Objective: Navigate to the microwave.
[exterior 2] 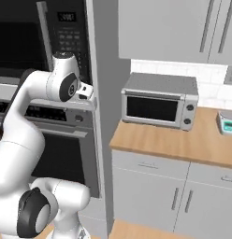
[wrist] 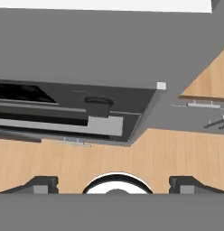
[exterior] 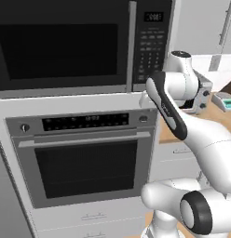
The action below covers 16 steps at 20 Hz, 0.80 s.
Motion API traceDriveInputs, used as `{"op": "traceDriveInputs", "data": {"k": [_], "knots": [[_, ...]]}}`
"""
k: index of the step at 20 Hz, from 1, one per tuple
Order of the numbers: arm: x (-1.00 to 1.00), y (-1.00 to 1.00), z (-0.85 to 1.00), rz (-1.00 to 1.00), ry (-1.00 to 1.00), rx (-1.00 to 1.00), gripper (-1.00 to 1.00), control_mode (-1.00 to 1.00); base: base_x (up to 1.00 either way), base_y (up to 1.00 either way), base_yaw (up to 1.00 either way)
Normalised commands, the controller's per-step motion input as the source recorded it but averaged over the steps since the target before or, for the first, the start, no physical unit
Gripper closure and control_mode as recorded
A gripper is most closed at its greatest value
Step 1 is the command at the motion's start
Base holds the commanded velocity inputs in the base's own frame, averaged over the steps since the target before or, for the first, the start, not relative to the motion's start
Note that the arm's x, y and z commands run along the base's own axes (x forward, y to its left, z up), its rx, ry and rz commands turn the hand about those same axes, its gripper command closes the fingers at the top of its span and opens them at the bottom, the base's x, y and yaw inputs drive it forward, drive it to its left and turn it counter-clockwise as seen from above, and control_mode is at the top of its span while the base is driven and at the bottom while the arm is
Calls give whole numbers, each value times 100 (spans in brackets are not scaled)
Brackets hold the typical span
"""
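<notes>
The microwave (exterior: 66, 46) is built into the tall grey cabinet column right in front of me. It has a black front, a wide dark window, a vertical silver bar handle (exterior: 131, 44) and a keypad panel (exterior: 151, 46). In the right base view the microwave (exterior 2: 22, 42) sits at the upper left, partly behind my arm. My arm is folded in front of its lower right corner, wrist (exterior 2: 85, 91) beside the keypad. My gripper (wrist: 114, 186) points down at the floor, open, with nothing between its fingertips (wrist: 41, 184).
A steel-fronted oven (exterior: 84, 158) sits directly below the microwave, with drawers beneath it. To the right, a wooden counter (exterior 2: 174, 144) carries a small grey toaster oven (exterior 2: 160, 102) and a teal-topped device (exterior 2: 228, 121). Grey wall cabinets (exterior 2: 169, 28) hang above. Below is wooden floor (wrist: 109, 158).
</notes>
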Motion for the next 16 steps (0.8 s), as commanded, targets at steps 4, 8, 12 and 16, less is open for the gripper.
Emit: {"op": "traceDriveInputs", "data": {"k": [4,8,12,16], "knots": [[0,0,0,0,0,0,-100,100,-18,100,4],[0,0,0,0,0,0,-100,100,-7,100,2],[0,0,0,0,0,0,-100,100,0,29,0],[0,0,0,0,0,0,-100,100,8,0,0]]}}
